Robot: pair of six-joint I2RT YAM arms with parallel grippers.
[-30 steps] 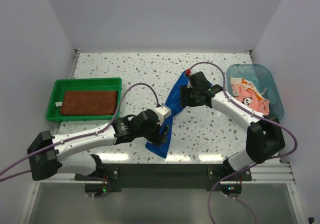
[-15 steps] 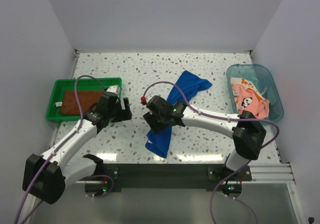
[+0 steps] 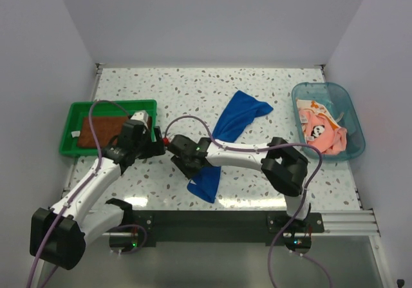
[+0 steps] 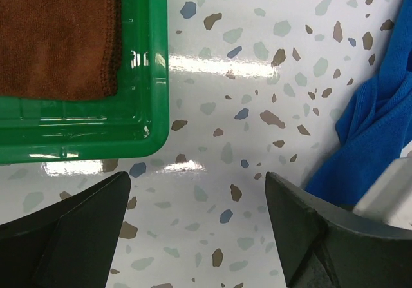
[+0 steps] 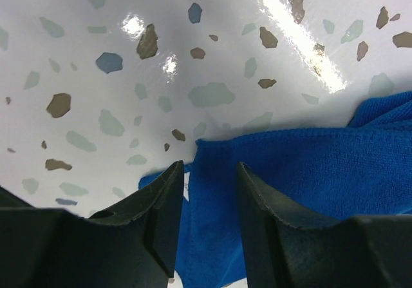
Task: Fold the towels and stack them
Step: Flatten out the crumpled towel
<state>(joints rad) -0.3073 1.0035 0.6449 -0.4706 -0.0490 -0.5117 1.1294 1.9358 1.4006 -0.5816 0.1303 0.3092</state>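
The royal blue towel (image 3: pixel 235 117) lies in a long crumpled diagonal strip on the speckled table. It also shows in the left wrist view (image 4: pixel 380 120) and the right wrist view (image 5: pixel 309 191). My right gripper (image 3: pixel 192 169) is low over the strip's near left part. Its jaws (image 5: pixel 207 169) are a little apart, with a towel corner lying between them. My left gripper (image 3: pixel 154 147) is wide open and empty (image 4: pixel 198 178) over bare table between tray and blue towel. The rust-brown towel (image 3: pixel 90 133) lies flat in the green tray (image 3: pixel 112 102). The pink towel (image 3: pixel 318 130) and the orange towel (image 3: pixel 313 107) lie in the blue tub (image 3: pixel 335 91).
The green tray's corner (image 4: pixel 154 75) with the brown towel (image 4: pixel 58 37) is just above and left of my left fingers. The right arm stretches across the table's front middle. White walls enclose the table on three sides.
My left gripper moved off the blue towel and swung left toward the tray. My right gripper moved from over the towel's middle to the near left part.
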